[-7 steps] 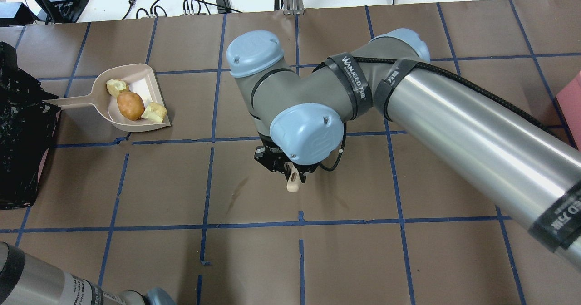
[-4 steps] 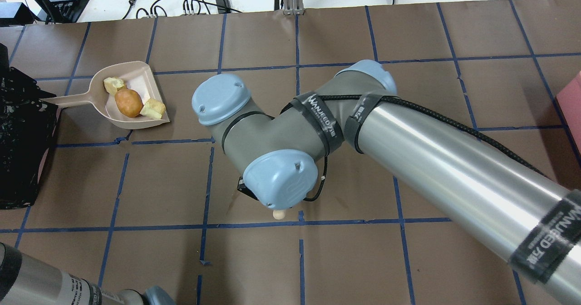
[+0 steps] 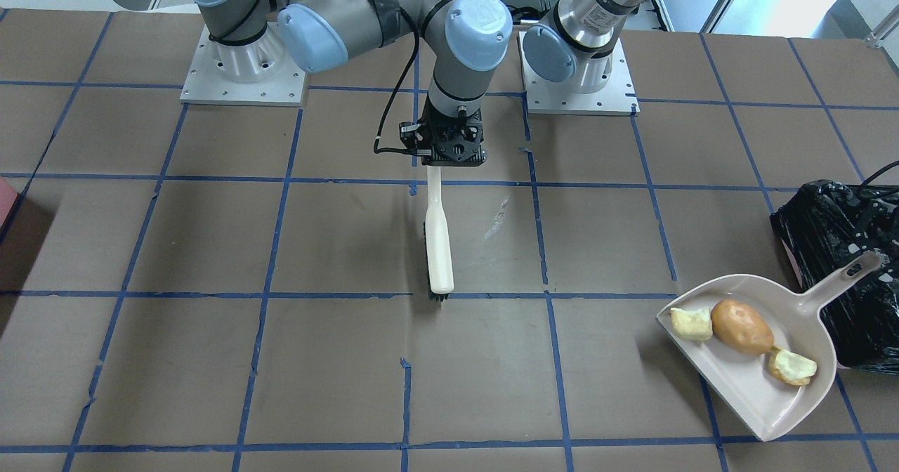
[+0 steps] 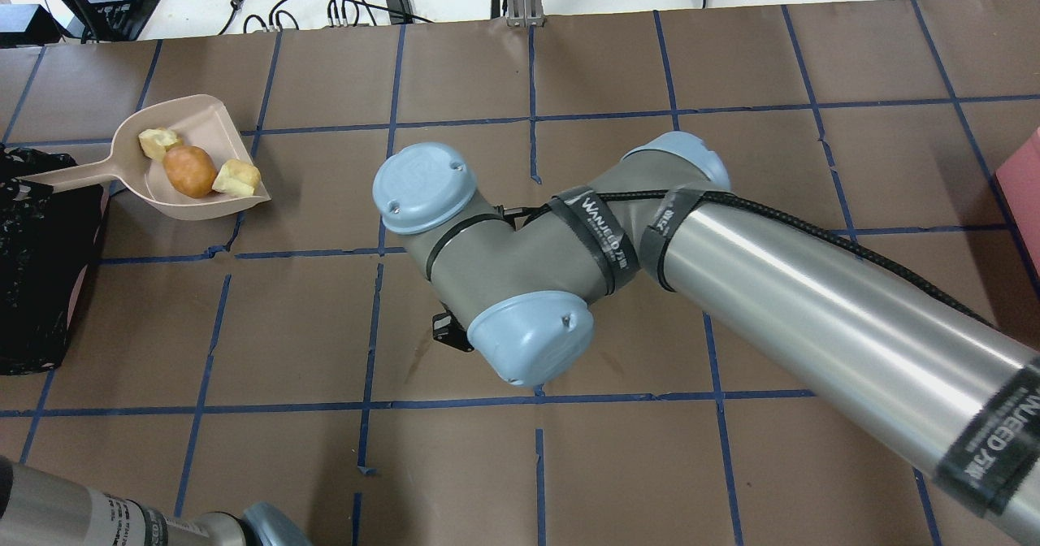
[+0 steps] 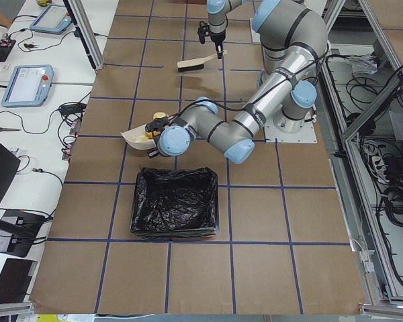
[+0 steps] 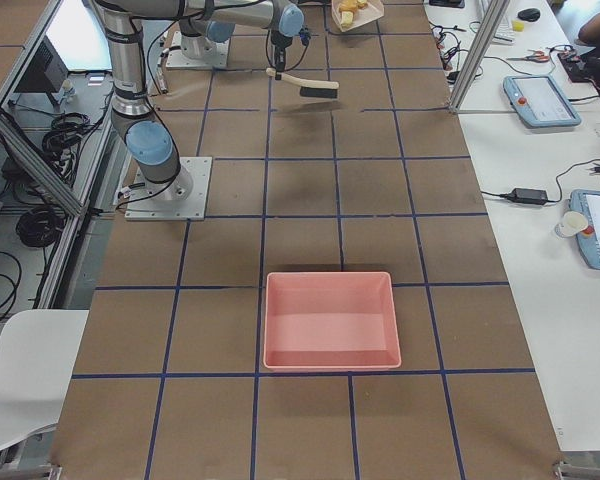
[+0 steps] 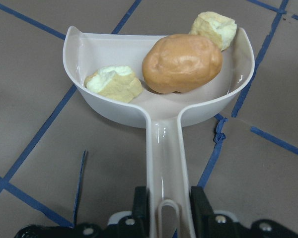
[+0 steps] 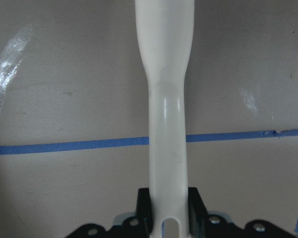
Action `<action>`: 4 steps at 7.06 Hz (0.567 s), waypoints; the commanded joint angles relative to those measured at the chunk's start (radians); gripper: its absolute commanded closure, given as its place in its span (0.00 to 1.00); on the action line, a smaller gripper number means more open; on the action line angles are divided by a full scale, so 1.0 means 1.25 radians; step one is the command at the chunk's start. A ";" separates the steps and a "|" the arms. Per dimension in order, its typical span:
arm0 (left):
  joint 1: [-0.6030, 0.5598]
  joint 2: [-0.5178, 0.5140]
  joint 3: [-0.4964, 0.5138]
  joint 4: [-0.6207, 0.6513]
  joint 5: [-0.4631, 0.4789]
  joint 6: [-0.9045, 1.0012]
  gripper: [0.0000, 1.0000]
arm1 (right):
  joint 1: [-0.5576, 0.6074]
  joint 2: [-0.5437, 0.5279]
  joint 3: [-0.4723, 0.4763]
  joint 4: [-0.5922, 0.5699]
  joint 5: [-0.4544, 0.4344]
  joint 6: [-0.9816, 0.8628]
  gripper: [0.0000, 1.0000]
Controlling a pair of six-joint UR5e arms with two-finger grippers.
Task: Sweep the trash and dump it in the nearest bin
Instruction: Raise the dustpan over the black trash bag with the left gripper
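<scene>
I log left fingers [image 7: 140, 206] clamped on dustpan [image 7: 159, 114] handle (trash [image 7: 182, 63] aboard) — right fingers [image 8: 143, 206] pinching brush [image 8: 166, 124], bottom centre.

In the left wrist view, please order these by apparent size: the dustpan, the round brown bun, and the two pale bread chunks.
1. dustpan
2. round brown bun
3. left chunk and right chunk: alike; the right one is farther from the camera, so unranked.

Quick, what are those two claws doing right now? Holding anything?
The left gripper is closed on the dustpan handle.
The right gripper is closed on the brush handle.
</scene>
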 commanded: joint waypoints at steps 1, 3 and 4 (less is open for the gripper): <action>0.085 0.020 0.079 -0.134 -0.054 0.008 0.97 | -0.038 -0.061 0.091 -0.084 0.039 -0.028 1.00; 0.153 0.022 0.147 -0.225 -0.111 0.013 0.97 | -0.044 -0.101 0.184 -0.185 0.036 -0.016 1.00; 0.191 0.022 0.175 -0.259 -0.121 0.013 0.97 | -0.043 -0.119 0.201 -0.213 0.036 0.000 1.00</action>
